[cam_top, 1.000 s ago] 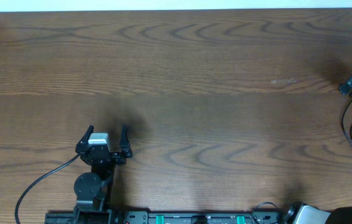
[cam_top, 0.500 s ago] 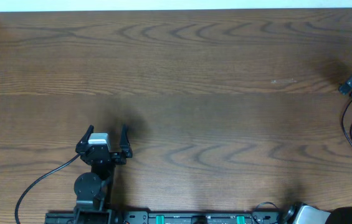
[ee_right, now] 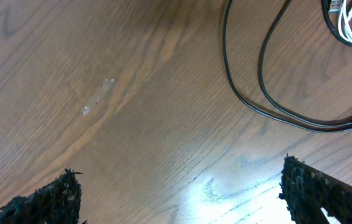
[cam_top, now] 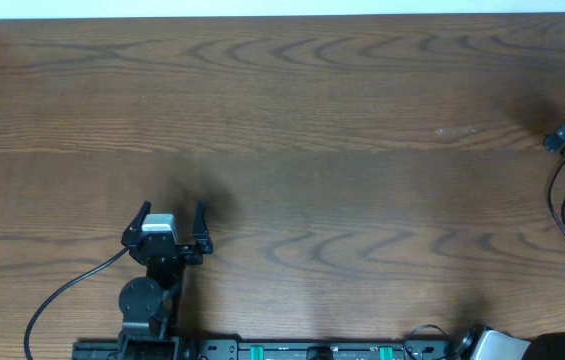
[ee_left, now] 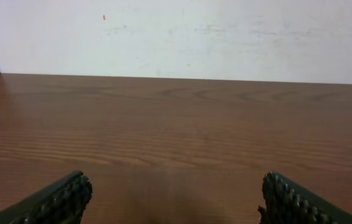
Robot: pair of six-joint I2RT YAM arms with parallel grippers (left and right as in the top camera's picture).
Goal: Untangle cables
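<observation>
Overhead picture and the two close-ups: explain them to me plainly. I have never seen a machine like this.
This is a robot with two arms at a wooden table. The wide picture looks straight down from above. The other two come from small cameras on each arm's wrist, looking out between that arm's own fingers. The left tool is open, and its camera sees table and a pale wall. The right tool is open too, near the table's right edge. Its camera shows a thin black cord lying in loops and a white cord coiled in the corner. Neither tool holds anything.
</observation>
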